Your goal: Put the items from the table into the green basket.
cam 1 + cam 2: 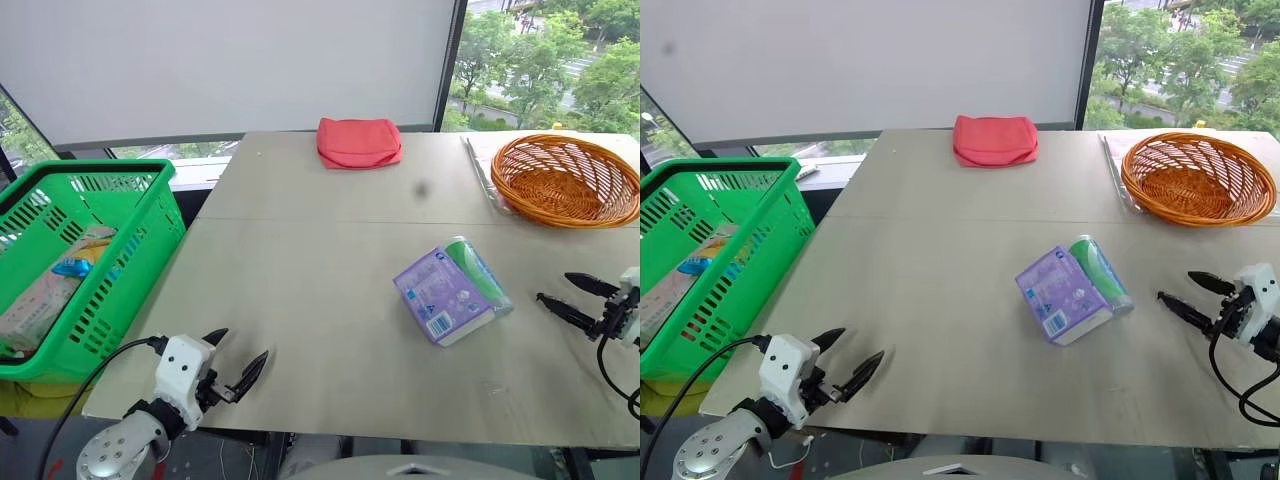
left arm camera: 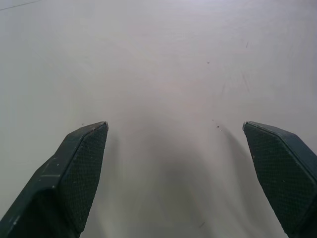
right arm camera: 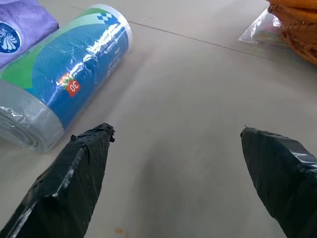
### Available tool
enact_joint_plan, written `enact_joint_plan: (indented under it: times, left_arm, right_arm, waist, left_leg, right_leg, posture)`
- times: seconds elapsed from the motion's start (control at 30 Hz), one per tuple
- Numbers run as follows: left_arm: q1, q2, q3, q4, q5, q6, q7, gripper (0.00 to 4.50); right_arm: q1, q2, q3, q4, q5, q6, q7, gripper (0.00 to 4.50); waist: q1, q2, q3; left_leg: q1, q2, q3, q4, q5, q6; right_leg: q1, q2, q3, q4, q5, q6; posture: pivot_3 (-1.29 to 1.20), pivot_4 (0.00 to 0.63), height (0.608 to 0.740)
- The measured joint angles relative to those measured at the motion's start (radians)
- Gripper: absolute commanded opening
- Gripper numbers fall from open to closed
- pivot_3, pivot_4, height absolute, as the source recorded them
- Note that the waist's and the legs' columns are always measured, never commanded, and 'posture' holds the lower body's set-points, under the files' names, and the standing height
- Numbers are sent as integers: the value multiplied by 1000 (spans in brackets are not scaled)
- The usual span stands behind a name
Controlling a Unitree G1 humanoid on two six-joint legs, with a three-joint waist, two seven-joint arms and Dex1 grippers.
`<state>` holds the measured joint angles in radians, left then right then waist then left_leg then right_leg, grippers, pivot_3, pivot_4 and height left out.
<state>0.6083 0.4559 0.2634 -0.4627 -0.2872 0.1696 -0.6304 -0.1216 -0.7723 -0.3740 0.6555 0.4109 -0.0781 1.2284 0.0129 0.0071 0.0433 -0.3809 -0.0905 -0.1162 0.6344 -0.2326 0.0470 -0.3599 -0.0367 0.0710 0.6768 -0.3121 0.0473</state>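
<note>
A pale-purple packet point(image 1: 440, 295) with a white label lies on the table point(image 1: 320, 300) right of centre, and a green tubular packet point(image 1: 478, 273) rests against its right side. The tube point(image 3: 64, 69) and a corner of the purple packet point(image 3: 20, 27) also show in the right wrist view. My right gripper point(image 1: 568, 298) stands open a short way to the right of the tube, low over the table, with nothing between its fingers. My left gripper point(image 1: 240, 358) is open and empty over the table's near left corner. The green basket point(image 1: 75, 260) stands off the table's left edge.
Several packets point(image 1: 55, 285) lie inside the green basket. A round orange wicker basket point(image 1: 565, 180) stands at the table's far right, with a clear plastic bag point(image 3: 260, 30) beside it. A red folded cloth point(image 1: 358, 142) rests at the far edge.
</note>
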Motion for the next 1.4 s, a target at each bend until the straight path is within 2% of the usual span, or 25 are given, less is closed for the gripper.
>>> enact_joint_plan:
  times: [0.27,0.4,0.5,0.67,0.73,0.97,1.13,1.3,1.4]
  left_arm:
    - [-73,15,-19,-9,-10,24,-5,4485]
    - [-303,27,-114,5,-10,83,-9,4485]
    - [-509,20,-210,78,-21,109,-55,4485]
    - [-822,-22,-347,323,-54,140,-219,4485]
    - [-891,-31,-384,394,-53,135,-276,4485]
    - [-1046,-90,-504,667,-9,85,-425,4485]
    - [-1110,-128,-508,775,19,58,-433,4485]
    - [-1151,-151,-508,842,33,41,-439,4485]
    - [-1154,-157,-508,853,36,43,-458,3794]
  right_arm:
    - [44,0,-20,-83,51,35,8,4500]
    - [114,0,-25,-282,106,114,32,4500]
    - [142,-3,-36,-458,192,233,28,4500]
    - [257,-93,-81,-725,318,428,39,4500]
    - [295,-120,-110,-798,349,466,54,4500]
    - [426,-137,-252,-841,420,502,170,4500]
    - [529,-117,-286,-845,387,460,208,4500]
    - [553,-85,-293,-857,379,430,213,4500]
    - [553,-83,-293,-858,380,422,213,4500]
  waist:
    - [0,1,0]
    - [2,6,-2]
    - [-17,9,-6]
    - [-45,7,-6]
    - [-65,5,-7]
    - [-146,0,-5]
    - [-202,0,-5]
    - [-250,0,-5]
    - [-272,1,-6]
  left_leg:
    - [0,0,0,0,0,0]
    - [-2,5,5,2,0,0]
    - [-1,5,7,2,0,0]
    - [-4,5,7,3,0,0]
    - [-4,5,7,3,0,0]
    - [-5,5,6,4,-1,1]
    - [-6,5,5,6,-1,1]
    - [-8,5,4,9,-1,1]
    - [-10,5,2,11,-1,1]
  right_leg:
    - [0,0,0,0,0,0]
    - [1,-1,-6,1,0,1]
    - [2,-1,-4,1,1,1]
    - [1,-1,-6,0,1,2]
    - [1,-1,-6,0,1,2]
    - [1,-1,-7,-1,1,4]
    - [1,-2,-8,-1,0,7]
    - [1,-2,-9,-1,0,10]
    - [1,-2,-10,-1,1,11]
  posture:
    - [-73,21,740]
    - [-123,14,740]
    - [-162,7,740]
    - [-237,0,740]
    - [-268,0,740]
    - [-339,0,740]
    - [-362,0,740]
    - [-370,0,740]
    - [-369,0,740]
